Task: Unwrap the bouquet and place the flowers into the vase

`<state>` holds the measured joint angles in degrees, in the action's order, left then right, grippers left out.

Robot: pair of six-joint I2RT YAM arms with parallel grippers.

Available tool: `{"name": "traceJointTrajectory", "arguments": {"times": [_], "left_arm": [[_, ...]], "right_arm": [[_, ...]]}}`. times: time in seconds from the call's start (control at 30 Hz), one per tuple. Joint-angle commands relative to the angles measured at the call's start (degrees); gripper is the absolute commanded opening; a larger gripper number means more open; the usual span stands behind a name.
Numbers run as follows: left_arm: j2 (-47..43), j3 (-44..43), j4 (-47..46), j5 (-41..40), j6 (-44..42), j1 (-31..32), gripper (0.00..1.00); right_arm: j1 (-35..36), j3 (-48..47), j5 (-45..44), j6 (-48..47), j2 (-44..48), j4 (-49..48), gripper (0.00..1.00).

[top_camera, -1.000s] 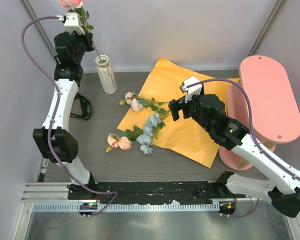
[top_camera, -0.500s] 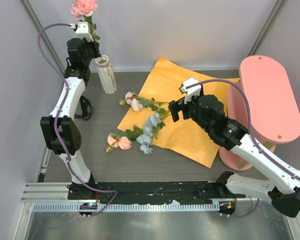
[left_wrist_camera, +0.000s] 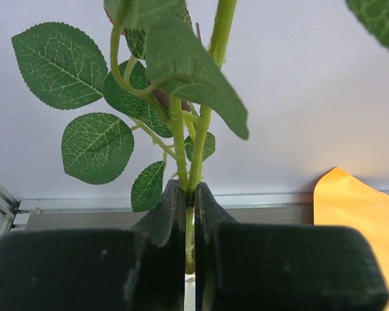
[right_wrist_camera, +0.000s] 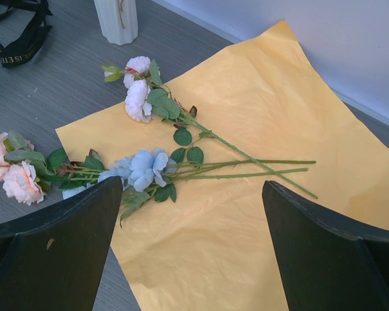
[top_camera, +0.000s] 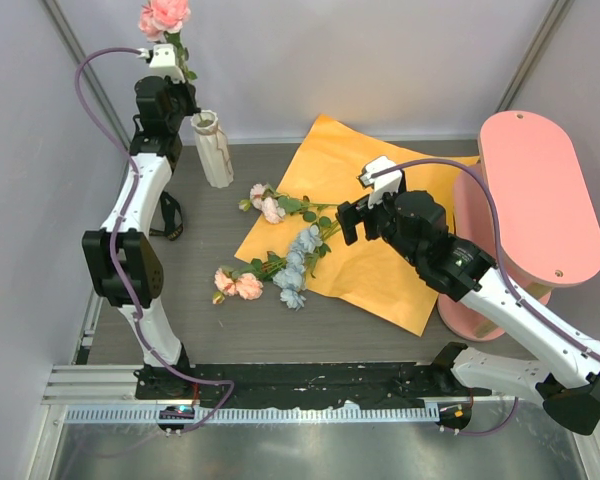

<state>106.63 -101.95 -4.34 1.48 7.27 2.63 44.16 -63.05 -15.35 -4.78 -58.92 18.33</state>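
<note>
Upper left: left claw (left_wrist_camera: 189, 194), clenched on a flower (top_camera: 166, 14), has swung it to the vase (top_camera: 213, 150) for insertion; right claw (right_wrist_camera: 191, 186) released.

Left arm (top_camera: 135, 200) and right arm (top_camera: 512, 300): white link shells alternating with black joint housings. One purple cable (top_camera: 77, 88) runs externally along each arm (looped free of the links). Right gripper (right_wrist_camera: 191, 191): broad matte-black fingers (right_wrist_camera: 52, 253). Wrist mount (top_camera: 162, 57): white.

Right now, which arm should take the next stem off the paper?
Right. The right gripper, open, hovers over the loose flowers on the orange paper; the left gripper is shut on a pink flower above the vase.
</note>
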Motion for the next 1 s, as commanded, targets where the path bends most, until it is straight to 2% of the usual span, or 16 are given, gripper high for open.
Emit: {"name": "traceJointTrajectory", "arguments": {"times": [0.0, 0.13, 0.2, 0.23, 0.27, 0.37, 0.47, 0.63, 0.67, 0.7, 0.87, 0.97], "left_arm": [[2.35, -3.33, 1.17, -1.04, 0.82, 0.09, 0.02], [3.06, -3.34, 2.14, -1.04, 0.82, 0.09, 0.02], [3.23, -3.60, 2.75, -1.04, 0.82, 0.09, 0.07], [3.32, -3.69, 3.54, -1.04, 0.82, 0.00, 0.13], [3.15, -3.87, 3.81, -1.04, 0.91, 0.09, 0.30], [1.83, -3.43, 4.16, -2.52, 0.99, 0.09, 0.52], [0.25, -4.30, 8.46, -2.18, 0.91, 0.09, 0.60], [-2.74, -5.62, 16.87, -1.65, 3.80, -0.08, 0.68], [-3.09, -6.41, 18.47, 0.00, 4.42, -0.08, 0.87], [-3.70, -6.24, 19.62, 0.80, 6.08, 0.00, 1.00], [-9.32, -0.63, 22.26, 3.88, 11.97, 0.00, 1.00], [-13.88, 3.41, 22.97, 5.29, 14.96, 0.00, 0.97]], "right_arm": [[0.05, 0.03, 0.15, 1.17, 0.38, -2.68, 0.95], [0.05, 0.20, 0.06, 1.26, 0.47, -2.68, 0.95], [0.05, 0.12, 0.15, 1.26, 0.12, -2.68, 0.96], [0.05, 0.03, 0.06, 1.43, -0.23, -2.68, 0.96], [0.05, -0.06, 0.24, 1.52, -0.67, -2.68, 0.96], [0.05, -1.11, 0.85, 1.87, -1.38, -2.68, 0.96], [-0.04, -1.82, 0.94, 2.23, -2.52, -3.12, 0.95], [0.05, -3.83, 0.15, 2.49, -6.37, -2.60, 0.96], [0.05, -4.19, -0.11, 2.58, -7.00, -2.51, 0.95], [-0.04, -4.80, -0.29, 2.49, -7.70, -2.51, 0.95], [-1.00, -6.03, -0.38, 1.09, -11.91, -3.21, 0.95], [-3.46, -6.65, 2.77, -2.34, -15.42, -3.83, 0.88]]}}
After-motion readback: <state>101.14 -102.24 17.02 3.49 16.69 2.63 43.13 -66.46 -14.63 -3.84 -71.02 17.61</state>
